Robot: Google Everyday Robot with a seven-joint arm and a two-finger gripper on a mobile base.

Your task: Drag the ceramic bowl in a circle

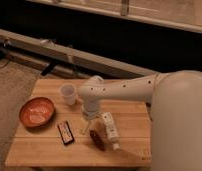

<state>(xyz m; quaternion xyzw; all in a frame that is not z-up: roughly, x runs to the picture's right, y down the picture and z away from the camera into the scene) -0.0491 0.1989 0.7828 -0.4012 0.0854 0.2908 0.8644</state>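
Orange-brown ceramic bowl point(37, 111) sat untouched near the table point(44, 150) edge. Gripper point(87, 125) hovered mid-table, well apart, grip state unreadable. Approach step; next move needed a reach onto its rim.

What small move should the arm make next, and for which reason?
Probably it should move the gripper left, toward the ceramic bowl. The gripper hangs over the middle of the table, below the white cup and beside the white bottle, clearly apart from the bowl, which sits near the left edge.
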